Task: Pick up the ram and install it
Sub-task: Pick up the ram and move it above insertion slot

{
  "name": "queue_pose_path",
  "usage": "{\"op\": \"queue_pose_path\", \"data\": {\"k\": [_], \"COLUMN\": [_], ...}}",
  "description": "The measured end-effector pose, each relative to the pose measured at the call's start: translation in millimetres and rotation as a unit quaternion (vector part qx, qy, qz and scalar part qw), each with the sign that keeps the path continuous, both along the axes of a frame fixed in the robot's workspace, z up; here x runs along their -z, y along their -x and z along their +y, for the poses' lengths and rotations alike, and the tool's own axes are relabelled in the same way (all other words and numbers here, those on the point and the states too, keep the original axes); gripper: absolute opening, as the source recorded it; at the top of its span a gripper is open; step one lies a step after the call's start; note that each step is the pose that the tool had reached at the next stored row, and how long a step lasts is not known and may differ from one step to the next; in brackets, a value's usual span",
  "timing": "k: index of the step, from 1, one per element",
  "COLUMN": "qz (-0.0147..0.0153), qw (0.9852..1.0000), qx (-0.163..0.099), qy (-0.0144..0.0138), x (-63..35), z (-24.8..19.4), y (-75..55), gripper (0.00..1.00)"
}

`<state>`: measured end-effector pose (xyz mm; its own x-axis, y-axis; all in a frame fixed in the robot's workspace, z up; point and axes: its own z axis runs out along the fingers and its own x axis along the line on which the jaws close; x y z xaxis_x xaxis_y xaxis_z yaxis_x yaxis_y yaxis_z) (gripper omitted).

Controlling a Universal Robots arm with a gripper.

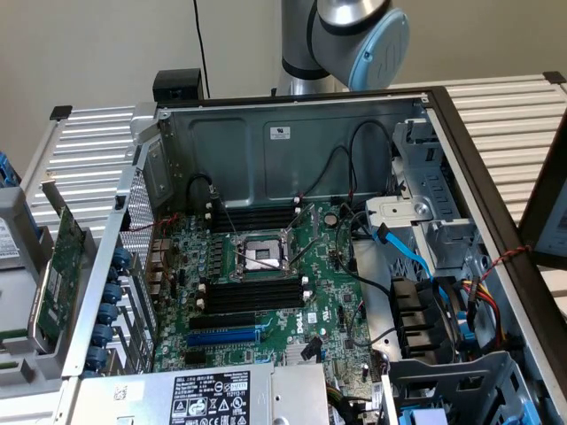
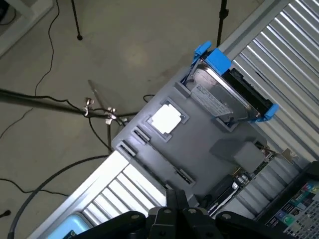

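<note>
Wrist view: end effector (image 2: 177,198) partly cut off.

Beige wall (image 1: 89,44), grey floor (image 2: 124,40), slatted table (image 1: 80,150)

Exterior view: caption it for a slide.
Open computer case on a slatted table, motherboard exposed, black memory slots beside the processor socket, robot arm behind.

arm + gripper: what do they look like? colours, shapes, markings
The arm is silver-grey metal tubing with a rounded joint, closed by a pale blue round cover. The gripper is matte black, with angular links narrowing to slim tips. No markings can be read on either.
</note>
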<state>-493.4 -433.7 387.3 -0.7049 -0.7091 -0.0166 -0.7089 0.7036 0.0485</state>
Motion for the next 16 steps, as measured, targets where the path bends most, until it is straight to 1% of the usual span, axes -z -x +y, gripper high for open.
{"op": "queue_pose_path", "data": {"k": [2, 4, 6, 8, 11, 14, 16], "qz": [0.0, 0.0, 0.0, 0.0, 0.0, 0.0, 0.0], "qw": [0.9998, 0.9993, 0.9985, 0.9974, 0.995, 0.9919, 0.9895], "qx": [-0.018, -0.036, -0.054, -0.072, -0.1, -0.127, -0.145], "qy": [0.0, 0.0, 0.0, 0.0001, 0.0001, 0.0001, 0.0001], "x": [0.1, 0.2, 0.3, 0.4, 0.7, 0.9, 1.1], "z": [0.0, 0.0, 0.0, 0.0, 0.0, 0.0, 0.0], "y": [0.0, 0.0, 0.0, 0.0, 0.0, 0.0, 0.0], "gripper": [0.11, 0.11, 0.11, 0.11, 0.11, 0.11, 0.11]}}
